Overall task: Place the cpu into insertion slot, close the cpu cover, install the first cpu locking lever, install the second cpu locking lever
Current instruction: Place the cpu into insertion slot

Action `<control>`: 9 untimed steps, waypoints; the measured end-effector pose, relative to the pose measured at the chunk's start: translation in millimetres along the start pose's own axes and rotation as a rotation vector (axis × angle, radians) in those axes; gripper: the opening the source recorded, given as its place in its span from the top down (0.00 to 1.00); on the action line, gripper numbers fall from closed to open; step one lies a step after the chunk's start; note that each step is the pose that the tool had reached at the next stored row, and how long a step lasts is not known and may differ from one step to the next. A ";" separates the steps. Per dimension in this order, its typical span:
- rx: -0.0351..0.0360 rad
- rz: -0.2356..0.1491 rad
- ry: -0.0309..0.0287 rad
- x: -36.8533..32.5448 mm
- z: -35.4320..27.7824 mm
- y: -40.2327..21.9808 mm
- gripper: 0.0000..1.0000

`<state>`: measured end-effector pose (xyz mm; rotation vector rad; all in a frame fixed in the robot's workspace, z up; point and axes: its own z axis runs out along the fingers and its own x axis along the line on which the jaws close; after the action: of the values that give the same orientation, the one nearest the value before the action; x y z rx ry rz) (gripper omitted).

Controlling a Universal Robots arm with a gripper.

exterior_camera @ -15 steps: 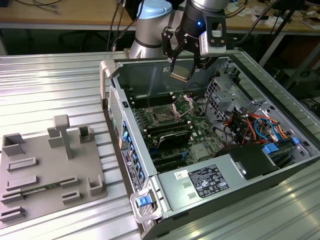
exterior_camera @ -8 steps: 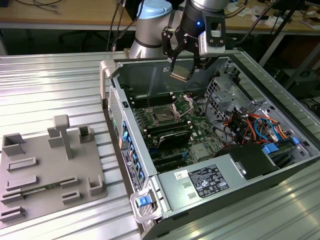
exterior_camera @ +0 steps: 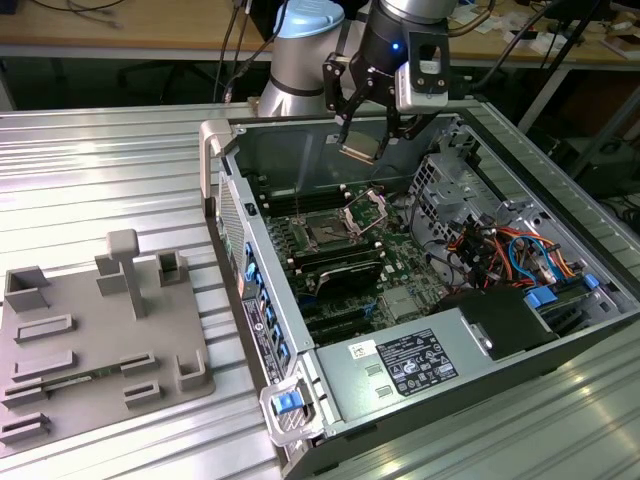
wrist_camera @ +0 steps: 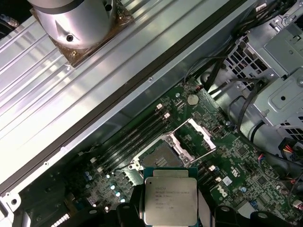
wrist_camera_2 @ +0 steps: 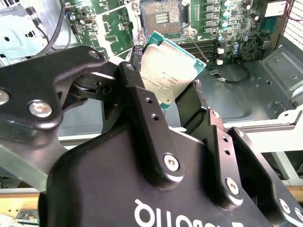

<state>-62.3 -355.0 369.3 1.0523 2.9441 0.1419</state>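
Observation:
My gripper (exterior_camera: pixel 360 146) hangs above the open computer case, shut on the cpu (exterior_camera: pixel 358 151), a small square chip with a silver top. In the second wrist view the cpu (wrist_camera_2: pixel 166 70) (wrist_camera: pixel 170 201) sits tilted between the black fingers (wrist_camera_2: pixel 142 109). The insertion slot (exterior_camera: pixel 328 232) (wrist_camera: pixel 161 155) (wrist_camera_2: pixel 161 16) lies bare on the green board, below the chip and apart from it. The cpu cover (exterior_camera: pixel 368 208) (wrist_camera: pixel 198 138), a silver frame, stands swung open on the slot's far side. I cannot make out the locking levers for certain.
The grey power supply (exterior_camera: pixel 400 365) fills the case's near end. A drive cage (exterior_camera: pixel 450 180) and coloured cables (exterior_camera: pixel 505 250) crowd the exterior view's right. Black memory slots (wrist_camera: pixel 135 137) flank the socket. A grey fixture plate (exterior_camera: pixel 90 340) lies on the ribbed table at left.

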 end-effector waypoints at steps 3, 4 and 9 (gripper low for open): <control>-0.0002 0.012 -0.0011 0.3 0.0 -0.3 0.45; -0.0003 0.014 -0.0012 0.4 0.0 -0.3 0.45; -0.0004 0.025 -0.0023 0.7 -0.1 -0.6 0.45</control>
<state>-63.2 -355.0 369.3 1.0889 2.9295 0.1415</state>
